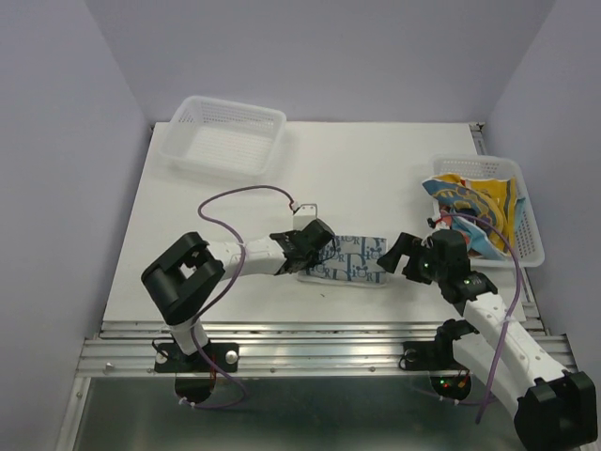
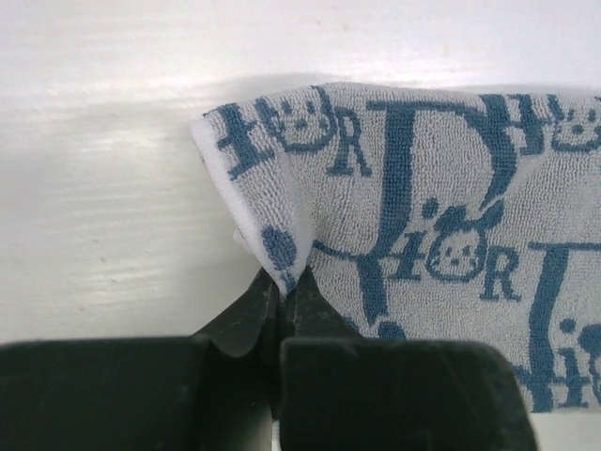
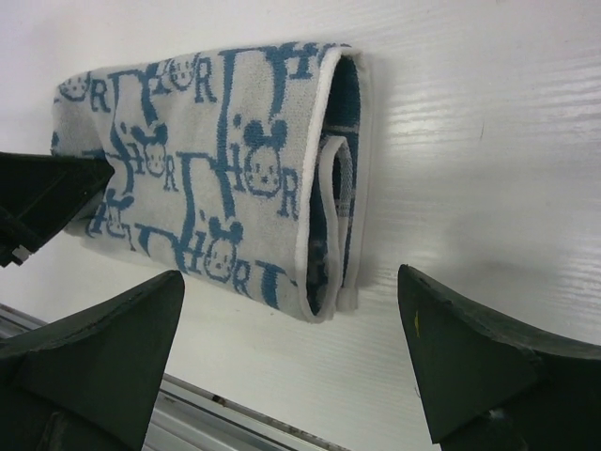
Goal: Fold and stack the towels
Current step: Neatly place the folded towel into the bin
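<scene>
Towel, top view: the blue-and-white towel (image 1: 349,259) lies on the white table (image 1: 376,169) as a folded band, between the two grippers.
Left gripper, top view: the left gripper (image 1: 305,248) sits over the towel's left end.
Right gripper, top view: the right gripper (image 1: 395,256) hovers just off the towel's right end; I cannot make out any contact.
Baskets, top view: a white mesh basket (image 1: 235,105) stands well beyond the towel, up and to its left. A second basket (image 1: 528,221) stands to the towel's right and holds a crumpled heap of towels (image 1: 474,202) in yellow, navy and orange.
Left jaws, left wrist view: they are pinched tight on the middle of the towel's left end (image 2: 282,268), which rises in a small peak off the table.
Towel, left wrist view: the rest of it lies flat beyond the fingertips, with white backing showing at the turned edge.
Right jaws, right wrist view: they stand spread wide, one finger on either side of the towel's short end, and hold nothing.
Towel end, right wrist view: doubled layers show at this end, and a hanging loop (image 3: 335,178) lies between them.
Done, as I judge it: this one towel has its first fold.
Left to do: this towel probably needs a further fold. The heap to the towel's right is unfolded, and no stack is started.
</scene>
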